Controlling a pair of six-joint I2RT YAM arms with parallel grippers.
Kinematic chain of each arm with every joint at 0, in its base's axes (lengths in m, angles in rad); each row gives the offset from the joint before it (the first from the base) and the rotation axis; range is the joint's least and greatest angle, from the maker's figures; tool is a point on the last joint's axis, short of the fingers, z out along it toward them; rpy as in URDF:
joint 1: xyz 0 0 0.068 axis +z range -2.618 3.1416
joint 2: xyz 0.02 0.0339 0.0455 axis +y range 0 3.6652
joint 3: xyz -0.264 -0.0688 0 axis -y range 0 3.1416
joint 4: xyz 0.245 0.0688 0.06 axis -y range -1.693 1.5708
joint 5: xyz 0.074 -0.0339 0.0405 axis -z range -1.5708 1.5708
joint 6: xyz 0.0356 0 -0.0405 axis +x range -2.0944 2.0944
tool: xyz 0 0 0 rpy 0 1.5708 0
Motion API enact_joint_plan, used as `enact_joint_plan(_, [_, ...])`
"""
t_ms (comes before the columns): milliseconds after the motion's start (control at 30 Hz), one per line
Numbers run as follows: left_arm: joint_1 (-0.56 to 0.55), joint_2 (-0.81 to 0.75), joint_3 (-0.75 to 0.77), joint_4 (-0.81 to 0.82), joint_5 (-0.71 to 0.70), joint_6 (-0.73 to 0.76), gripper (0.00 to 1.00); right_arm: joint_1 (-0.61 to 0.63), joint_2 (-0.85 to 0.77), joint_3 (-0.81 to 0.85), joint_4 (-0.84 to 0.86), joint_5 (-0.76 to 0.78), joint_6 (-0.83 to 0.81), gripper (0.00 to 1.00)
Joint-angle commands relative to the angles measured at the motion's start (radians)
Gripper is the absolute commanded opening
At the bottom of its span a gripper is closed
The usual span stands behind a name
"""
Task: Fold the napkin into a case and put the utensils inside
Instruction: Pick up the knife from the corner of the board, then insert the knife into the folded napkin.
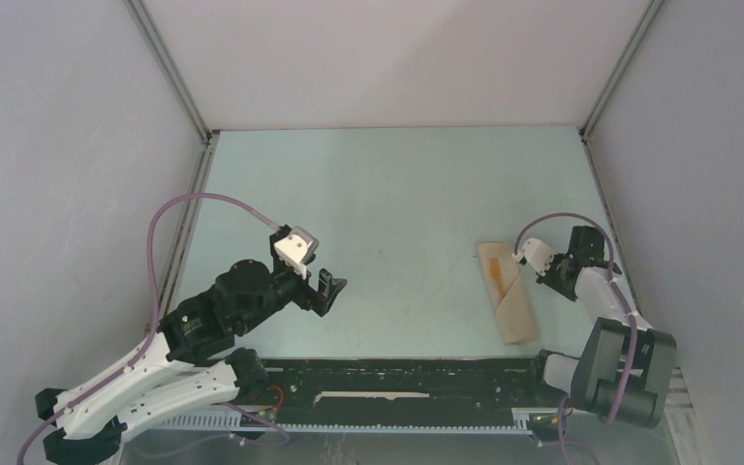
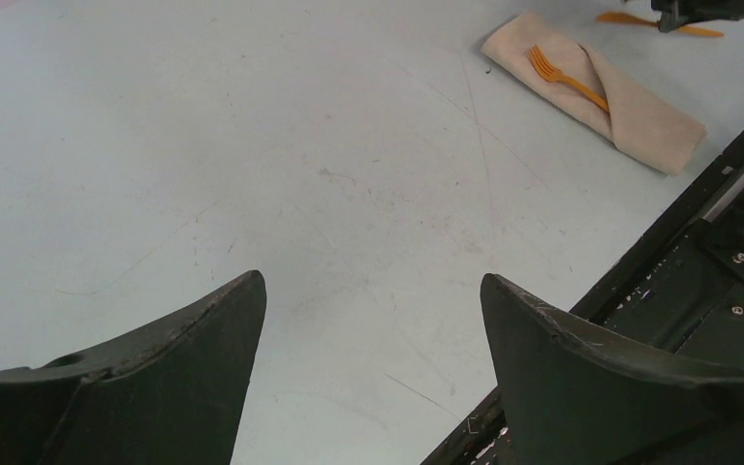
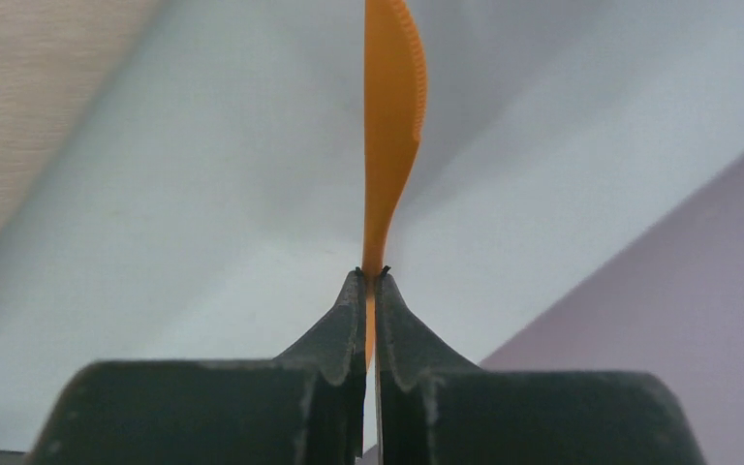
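The napkin, folded into a narrow beige case [image 1: 511, 300], lies at the right of the table. An orange fork [image 1: 496, 276] is tucked under its slanted pocket edge; the left wrist view shows the case [image 2: 639, 116] and the fork [image 2: 564, 77] too. My right gripper [image 1: 550, 274] is just right of the case, shut on a second orange utensil [image 3: 392, 126], a thin knife with a serrated edge that sticks out past the fingertips [image 3: 354, 291]. The same knife [image 2: 639, 19] shows beyond the case. My left gripper [image 1: 329, 286] hovers open over bare table at centre-left, holding nothing.
A black rail [image 1: 407, 378] runs along the table's near edge between the arm bases. Grey enclosure walls [image 1: 77, 145] close in the left, back and right. The right wall [image 3: 678, 291] is close behind the right gripper.
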Motion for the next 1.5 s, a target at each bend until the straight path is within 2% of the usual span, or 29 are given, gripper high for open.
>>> enact_joint_plan(0, [0.006, 0.004, 0.003, 0.015, -0.001, 0.003, 0.89, -0.046, 0.022, 0.091, 0.061, -0.019, 0.130, 0.00])
enact_joint_plan(100, [0.006, 0.009, 0.003, 0.016, 0.004, 0.003, 0.89, -0.054, 0.022, 0.106, 0.073, -0.003, 0.164, 0.00])
enact_joint_plan(300, [0.006, 0.014, 0.005, 0.019, 0.013, 0.003, 0.89, -0.012, 0.031, 0.181, 0.147, 0.048, 0.347, 0.00])
enact_joint_plan(500, [0.006, 0.011, 0.005, 0.021, 0.015, 0.003, 0.89, 0.075, 0.097, 0.411, 0.124, 0.192, 0.619, 0.00])
enact_joint_plan(567, [0.006, 0.011, 0.005, 0.021, 0.015, 0.003, 0.89, 0.138, 0.115, 0.466, 0.109, 0.271, 0.687, 0.00])
enact_joint_plan(700, [0.006, 0.016, 0.005, 0.023, 0.022, 0.003, 0.89, 0.231, 0.204, 0.619, -0.028, 0.285, 0.919, 0.00])
enact_joint_plan(800, [0.006, 0.022, 0.004, 0.023, 0.022, 0.003, 0.89, 0.273, 0.326, 0.767, -0.223, 0.200, 1.106, 0.00])
enact_joint_plan(867, [0.006, 0.024, 0.005, 0.022, 0.023, 0.002, 0.89, 0.298, 0.390, 0.822, -0.291, 0.132, 1.196, 0.00])
enact_joint_plan(1000, [0.006, 0.029, 0.005, 0.021, 0.022, 0.003, 0.89, 0.333, 0.421, 0.841, -0.341, 0.087, 1.314, 0.00])
enact_joint_plan(1467, [0.006, 0.039, 0.005, 0.020, 0.016, 0.003, 0.89, 0.371, 0.443, 0.693, -0.290, 0.082, 1.341, 0.00])
